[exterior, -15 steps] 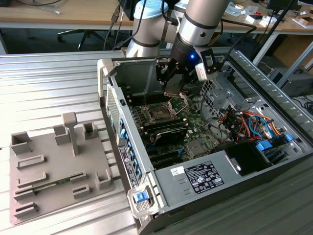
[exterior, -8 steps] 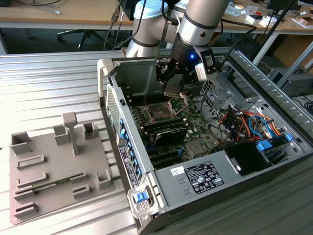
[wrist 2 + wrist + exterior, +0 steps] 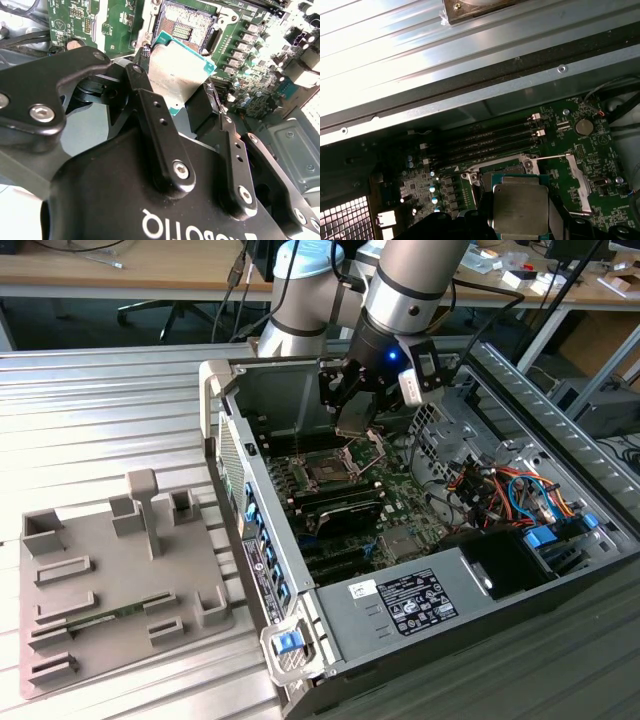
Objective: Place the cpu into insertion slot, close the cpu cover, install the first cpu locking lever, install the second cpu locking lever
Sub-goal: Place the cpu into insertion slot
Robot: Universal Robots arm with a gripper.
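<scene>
Exterior view, step: cpu (image 3: 355, 422) held by the gripper (image 3: 352, 410) above the insertion slot (image 3: 326, 472) inside the open case (image 3: 215, 390); placement judged in hand, chip not seated.
Second wrist view, grip: cpu (image 3: 175, 75) pinched by opposite edges between the fingers (image 3: 150, 107); insertion slot (image 3: 187, 25) apart, beyond; squaring to its rim judged needed.
First wrist view, room: cpu cover (image 3: 580, 182) open beside the insertion slot (image 3: 500, 167); memory slots (image 3: 485, 142) near; mouth unobstructed.

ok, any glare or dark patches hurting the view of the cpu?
First wrist view: ribbed metal surface blown out by glare, motherboard dim, cpu readable. Second wrist view: cpu face washed pale in the claw. Exterior view: even light, case interior shaded.
</scene>
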